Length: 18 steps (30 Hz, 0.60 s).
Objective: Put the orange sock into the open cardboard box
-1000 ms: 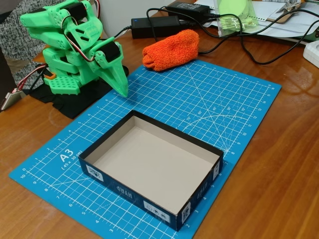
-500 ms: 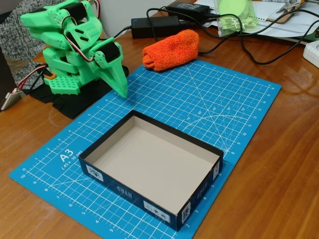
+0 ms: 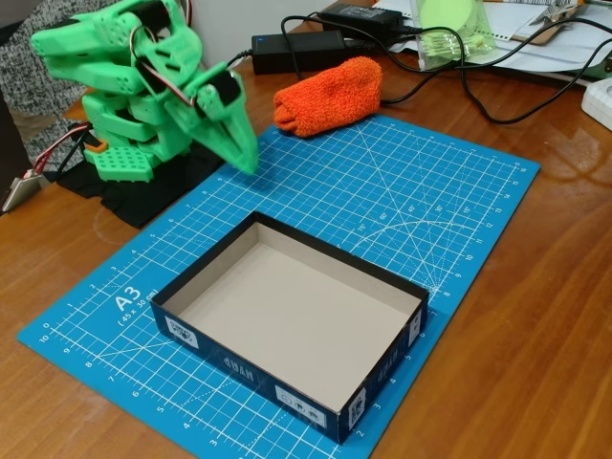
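Note:
The orange sock (image 3: pixel 328 96) lies as a fuzzy roll at the far edge of the blue cutting mat, partly on the wooden table. The open cardboard box (image 3: pixel 373 368), navy outside and grey-beige inside, sits empty on the near half of the mat. My green gripper (image 3: pixel 246 161) hangs at the mat's far left corner, pointing down and to the right, a little left of the sock and apart from it. Its fingers look closed together with nothing between them.
A blue A3 cutting mat (image 3: pixel 449 201) covers the middle of the wooden table. Black power bricks (image 3: pixel 296 48) and cables run behind the sock. Papers and a green plastic object (image 3: pixel 449 29) lie at the far right. The arm's base (image 3: pixel 124 153) stands at the far left.
The arm has swung its gripper slightly right and farther away, toward the sock. Sock and box have not moved.

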### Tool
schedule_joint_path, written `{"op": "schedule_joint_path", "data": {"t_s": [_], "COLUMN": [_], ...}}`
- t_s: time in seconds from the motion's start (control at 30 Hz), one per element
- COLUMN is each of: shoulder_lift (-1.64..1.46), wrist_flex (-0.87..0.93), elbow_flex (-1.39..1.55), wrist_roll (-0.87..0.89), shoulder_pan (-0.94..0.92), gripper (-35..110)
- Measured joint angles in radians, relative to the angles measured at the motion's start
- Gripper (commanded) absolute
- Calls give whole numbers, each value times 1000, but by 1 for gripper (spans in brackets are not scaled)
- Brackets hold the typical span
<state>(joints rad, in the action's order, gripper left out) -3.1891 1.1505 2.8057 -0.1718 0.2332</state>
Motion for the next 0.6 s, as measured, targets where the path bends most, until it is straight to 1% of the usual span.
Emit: {"op": "schedule_joint_path", "data": {"t_s": [0.07, 0.13, 0.23, 0.3, 0.43, 0.53, 0.6], "shoulder_lift": [204, 430, 739, 893, 1141, 1249, 1302], "wrist_flex": [25, 44, 87, 152, 327, 440, 469], "elbow_flex": [-219, -439, -709, -859, -1140, -1267, -1316], "wrist_roll": [-69, -150, -374, -568, -900, -1057, -1161], "shoulder_pan": [95, 124, 181, 209, 264, 295, 311], "gripper": [15, 19, 29, 29, 32, 33, 34]}}
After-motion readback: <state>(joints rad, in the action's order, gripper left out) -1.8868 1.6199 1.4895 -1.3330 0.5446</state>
